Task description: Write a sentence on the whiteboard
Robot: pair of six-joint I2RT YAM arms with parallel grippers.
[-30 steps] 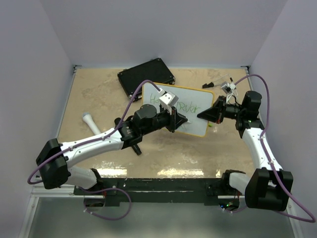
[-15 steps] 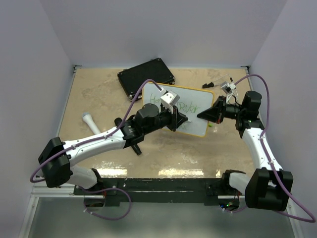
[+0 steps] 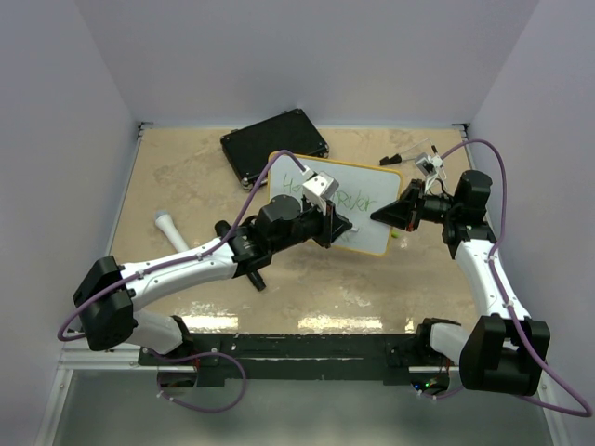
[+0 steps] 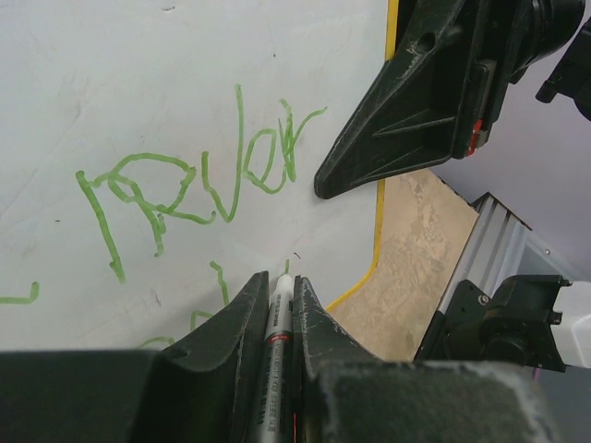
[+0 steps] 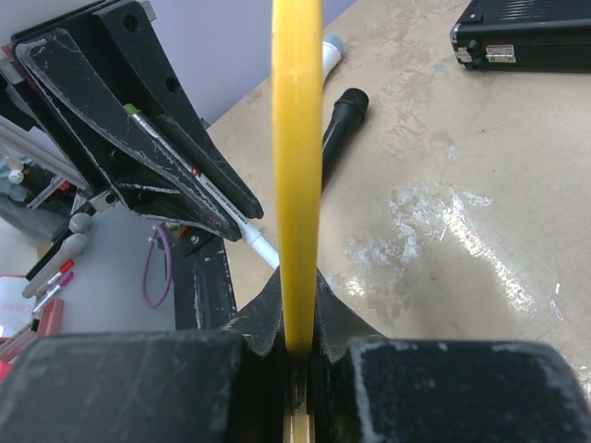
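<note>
- The left arm (image 3: 177, 269), lower left of the overhead view, had white link shells and black joint housings.
- The right arm (image 3: 488, 269), at right, matched it.
- A purple cable (image 3: 505, 190) ran along each.
- The left gripper (image 4: 279, 281) had black wedge fingers (image 4: 231, 341) with pale scuffed edges.

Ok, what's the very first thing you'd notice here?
The green scribbles on the whiteboard in the middle of the table jump out first. The left gripper pinches a marker right at the board, while the right gripper clamps the board's yellow rim. A black case lies behind it.
</note>
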